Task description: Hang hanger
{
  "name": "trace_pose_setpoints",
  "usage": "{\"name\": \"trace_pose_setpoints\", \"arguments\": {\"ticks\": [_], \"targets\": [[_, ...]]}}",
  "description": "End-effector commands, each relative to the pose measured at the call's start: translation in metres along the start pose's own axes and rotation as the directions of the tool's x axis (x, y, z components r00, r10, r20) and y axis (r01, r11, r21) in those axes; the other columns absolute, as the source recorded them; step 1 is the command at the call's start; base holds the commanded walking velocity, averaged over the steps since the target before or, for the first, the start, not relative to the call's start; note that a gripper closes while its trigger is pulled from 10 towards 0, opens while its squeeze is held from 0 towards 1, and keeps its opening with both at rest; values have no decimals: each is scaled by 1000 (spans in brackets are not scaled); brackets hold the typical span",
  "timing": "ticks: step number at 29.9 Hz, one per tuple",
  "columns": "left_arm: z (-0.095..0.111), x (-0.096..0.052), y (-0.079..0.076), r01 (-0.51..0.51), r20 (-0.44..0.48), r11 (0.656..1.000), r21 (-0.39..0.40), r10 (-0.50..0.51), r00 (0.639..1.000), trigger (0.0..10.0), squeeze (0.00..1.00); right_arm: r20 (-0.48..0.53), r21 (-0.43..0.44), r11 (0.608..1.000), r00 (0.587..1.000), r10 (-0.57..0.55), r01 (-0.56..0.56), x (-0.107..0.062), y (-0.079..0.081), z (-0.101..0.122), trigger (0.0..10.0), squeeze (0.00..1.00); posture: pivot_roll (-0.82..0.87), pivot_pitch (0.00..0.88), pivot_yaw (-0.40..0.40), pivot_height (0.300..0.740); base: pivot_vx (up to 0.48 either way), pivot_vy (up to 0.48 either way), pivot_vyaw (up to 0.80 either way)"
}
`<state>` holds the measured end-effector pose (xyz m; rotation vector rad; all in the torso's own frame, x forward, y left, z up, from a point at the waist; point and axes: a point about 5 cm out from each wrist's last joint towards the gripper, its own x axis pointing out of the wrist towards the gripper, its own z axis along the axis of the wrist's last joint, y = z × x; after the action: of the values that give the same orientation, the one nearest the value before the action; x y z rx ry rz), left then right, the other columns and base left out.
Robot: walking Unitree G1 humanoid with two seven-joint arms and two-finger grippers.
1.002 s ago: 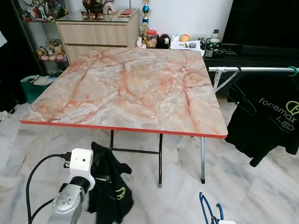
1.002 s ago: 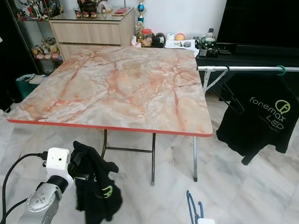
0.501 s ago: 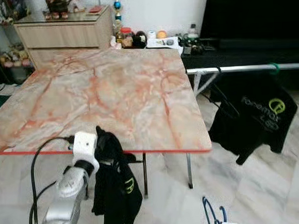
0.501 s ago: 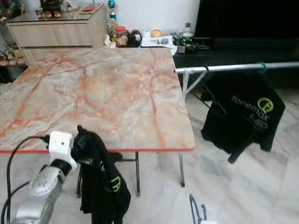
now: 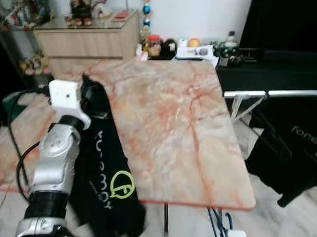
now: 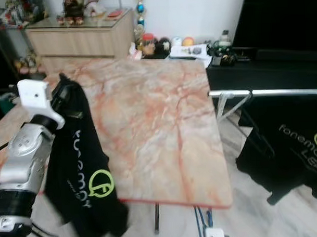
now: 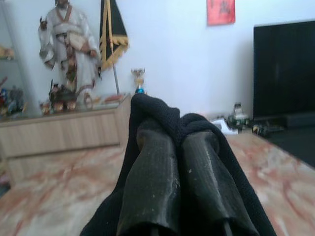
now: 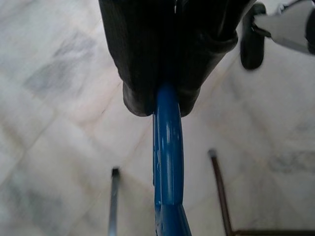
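Observation:
My left gripper point(image 5: 89, 93) is raised over the left side of the marble table and is shut on a black T-shirt point(image 5: 107, 177) with a green logo. The shirt hangs down past the table's front edge. In the left wrist view, black cloth point(image 7: 162, 110) wraps the tips of the closed fingers point(image 7: 150, 172). My right gripper point(image 8: 165, 96) is well above the floor, shut on a blue hanger point(image 8: 167, 147); its blue loops point(image 5: 218, 225) show at the bottom edge of the left eye view. A metal clothes rail point(image 5: 282, 93) stands to the right.
The marble table point(image 5: 190, 122) with a red rim is straight ahead. Another black shirt point(image 5: 300, 150) hangs on the rail at right. A wooden cabinet point(image 5: 88, 40) and a cluttered low shelf point(image 5: 208, 46) stand behind. Table legs point(image 8: 114, 201) rise from the tiled floor.
My left arm has lifted the black shirt from below the table edge to above the tabletop. The head view has shifted and come closer to the table.

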<state>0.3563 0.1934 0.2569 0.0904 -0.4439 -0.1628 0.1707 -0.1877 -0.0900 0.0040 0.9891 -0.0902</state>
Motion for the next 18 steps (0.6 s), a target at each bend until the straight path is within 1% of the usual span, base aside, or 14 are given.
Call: {"name": "trace_pose_setpoints", "arguments": {"ticks": [1, 5, 8, 10, 11, 13, 14, 15, 18], "targets": [[17, 8, 15, -29, 57, 999, 32, 27, 998, 10000, 0, 21, 3, 1000, 1000, 12, -12, 1, 5, 8, 10000, 0, 162, 0, 6, 740, 480, 0, 0], [19, 17, 17, -45, 55, 998, 47, 42, 998, 10000, 0, 21, 1, 1000, 1000, 14, -14, 1, 5, 7, 10000, 0, 160, 0, 4, 740, 480, 0, 0], [18, 18, 17, -51, 45, 998, 38, 49, 998, 10000, 0, 19, 0, 1000, 1000, 14, -14, 1, 5, 6, 10000, 0, 159, 0, 4, 740, 480, 0, 0], [6, 12, 10, -26, -11, 999, 30, 26, 1000, 10000, 0, 14, -2, 1000, 1000, 15, -15, 0, 5, 3, 10000, 0, 160, 0, 3, 740, 322, 0, 0], [3, 9, 9, -17, -20, 1000, 25, 18, 1000, 10000, 0, 12, -3, 1000, 1000, 15, -15, 0, 4, 2, 10000, 0, 160, 0, 3, 740, 0, 0, 0], [-6, 0, 6, 1, -51, 1000, 6, -1, 999, 10000, 0, 9, -4, 1000, 1000, 15, -15, 0, 4, 1, 10000, 0, 161, 0, 1, 740, 0, 0, 0], [-11, -5, 5, 4, -72, 1000, -2, -4, 997, 10000, 0, 7, -5, 1000, 1000, 16, -16, 0, 4, 0, 10000, 0, 161, 0, 1, 740, 0, 0, 0], [-22, -17, 3, 8, -115, 1000, -23, -11, 993, 10000, 0, 4, -7, 1000, 1000, 17, -17, 0, 4, -2, 10000, 0, 163, 0, 0, 740, 0, 0, 0], [-35, -30, 3, 5, -168, 1000, -24, -9, 986, 10000, 0, 1, -9, 1000, 1000, 18, -18, -1, 3, -4, 10000, 0, 164, 0, 0, 740, 0, 0, 0]]}}
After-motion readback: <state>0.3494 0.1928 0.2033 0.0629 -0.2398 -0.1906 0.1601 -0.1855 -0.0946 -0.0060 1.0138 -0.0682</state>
